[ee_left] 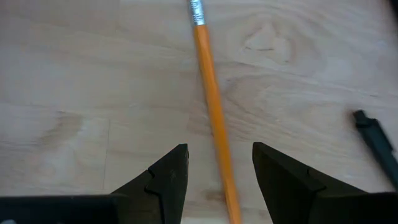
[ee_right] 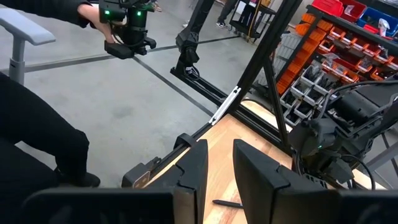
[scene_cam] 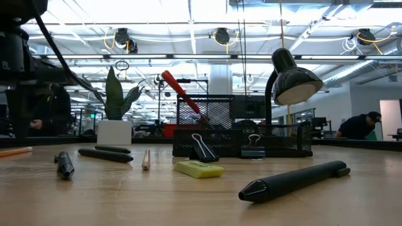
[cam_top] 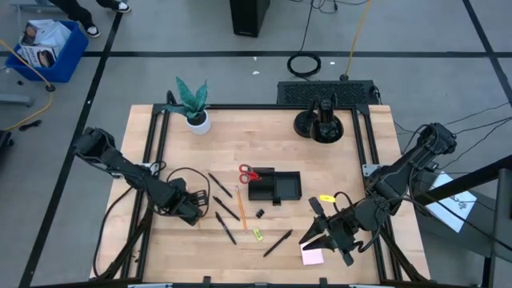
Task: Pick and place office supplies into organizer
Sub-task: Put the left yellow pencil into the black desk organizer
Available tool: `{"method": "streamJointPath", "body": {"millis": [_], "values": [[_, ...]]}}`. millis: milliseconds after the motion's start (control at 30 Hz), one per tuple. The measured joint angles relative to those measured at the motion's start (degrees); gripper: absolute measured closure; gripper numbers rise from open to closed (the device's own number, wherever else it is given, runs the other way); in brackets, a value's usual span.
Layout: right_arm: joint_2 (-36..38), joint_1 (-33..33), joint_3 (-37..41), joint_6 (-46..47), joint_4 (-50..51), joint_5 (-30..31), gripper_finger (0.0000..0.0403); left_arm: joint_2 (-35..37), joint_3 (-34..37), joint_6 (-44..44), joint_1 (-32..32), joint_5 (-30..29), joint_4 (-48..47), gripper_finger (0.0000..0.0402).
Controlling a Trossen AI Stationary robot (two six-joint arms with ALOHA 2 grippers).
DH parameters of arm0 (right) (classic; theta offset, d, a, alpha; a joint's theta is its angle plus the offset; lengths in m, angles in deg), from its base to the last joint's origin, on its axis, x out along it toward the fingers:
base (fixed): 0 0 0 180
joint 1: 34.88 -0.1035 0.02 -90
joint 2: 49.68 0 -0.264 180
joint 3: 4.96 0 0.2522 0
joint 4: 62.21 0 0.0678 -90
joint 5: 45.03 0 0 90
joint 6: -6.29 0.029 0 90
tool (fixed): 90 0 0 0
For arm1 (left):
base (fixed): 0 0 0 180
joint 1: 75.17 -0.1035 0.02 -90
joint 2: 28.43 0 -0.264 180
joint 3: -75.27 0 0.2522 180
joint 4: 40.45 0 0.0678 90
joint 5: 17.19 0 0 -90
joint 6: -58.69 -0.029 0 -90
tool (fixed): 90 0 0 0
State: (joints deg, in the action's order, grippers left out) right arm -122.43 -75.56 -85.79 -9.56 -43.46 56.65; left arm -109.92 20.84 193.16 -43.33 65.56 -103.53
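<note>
My left gripper (cam_top: 190, 212) (ee_left: 219, 177) points down at the table's left, open, with one finger on each side of an orange pencil (ee_left: 210, 106) that lies flat on the wood. My right gripper (cam_top: 318, 233) (ee_right: 220, 177) hangs above the near right, its fingers a narrow gap apart with nothing between them. The black mesh organizer (cam_top: 276, 187) (scene_cam: 242, 129) stands mid-table, and the red-handled scissors (cam_top: 249, 174) (scene_cam: 181, 91) lean in its left end. Black pens (cam_top: 226, 208) (cam_top: 278, 242), a second pencil (cam_top: 240, 204), a black clip (cam_top: 260, 214) and a yellow-green piece (cam_top: 258, 234) lie around it. A pink sticky pad (cam_top: 312, 257) lies below the right gripper.
A plant in a white pot (cam_top: 194, 108) stands far left, and a black desk lamp on a round base (cam_top: 322, 124) far right. A black frame (cam_top: 152, 152) lines the table's sides. A pen (ee_left: 376, 140) lies close to the left gripper. A person stands beyond the table (ee_right: 37, 143).
</note>
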Motion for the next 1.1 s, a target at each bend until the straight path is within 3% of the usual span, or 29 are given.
{"method": "streamJointPath", "body": {"millis": [200, 1100], "values": [[0.00, 0.02, 0.01, -0.13, 0.00, -0.02, 0.0332, -2.78, 0.00, -0.05, 0.00, 1.63, 1.34, 0.0218], [0.00, 0.01, 0.01, -0.29, -0.02, -0.02, 0.0332, -2.87, 0.00, 0.29, -0.59, 0.50, 2.94, 0.0218]]}}
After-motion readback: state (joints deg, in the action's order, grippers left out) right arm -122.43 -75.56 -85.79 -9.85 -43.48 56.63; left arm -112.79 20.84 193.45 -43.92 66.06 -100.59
